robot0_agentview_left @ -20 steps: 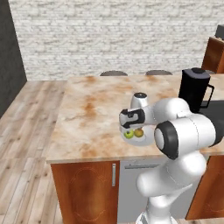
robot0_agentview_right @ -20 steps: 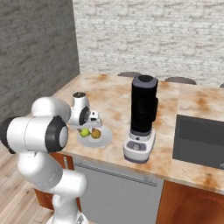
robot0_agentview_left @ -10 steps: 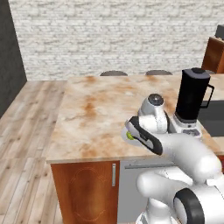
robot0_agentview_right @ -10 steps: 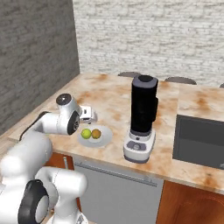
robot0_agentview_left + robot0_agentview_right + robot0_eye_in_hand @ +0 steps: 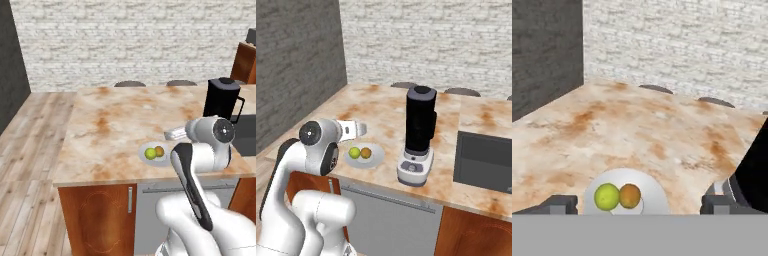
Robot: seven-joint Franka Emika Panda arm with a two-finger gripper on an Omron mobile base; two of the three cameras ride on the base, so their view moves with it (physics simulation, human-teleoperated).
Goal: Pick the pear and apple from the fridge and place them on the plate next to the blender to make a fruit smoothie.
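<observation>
The small white plate (image 5: 163, 159) (image 5: 374, 161) (image 5: 654, 196) lies on the counter just left of the black blender (image 5: 222, 99) (image 5: 419, 122) (image 5: 754, 170). On it rest a green pear (image 5: 150, 153) (image 5: 355, 152) (image 5: 607, 196) and a reddish-brown apple (image 5: 159, 150) (image 5: 366, 152) (image 5: 630, 195), side by side and touching. My gripper (image 5: 172, 133) (image 5: 359, 129) (image 5: 637, 204) hangs a little above and behind the plate, open, with nothing between its widely spread fingertips (image 5: 560, 203). The fridge is out of view.
The marbled counter (image 5: 115, 130) is an island with two stool tops (image 5: 130, 83) at its far edge. A dark inset panel (image 5: 483, 160) lies right of the blender. A dark-grey wall (image 5: 296, 65) stands to the left. My elbow (image 5: 215, 137) looms over the counter's front edge.
The gripper has lifted off the plate and drawn back toward the counter's front edge. Both fruits stay on the plate. The arm has folded, its elbow swinging right.
</observation>
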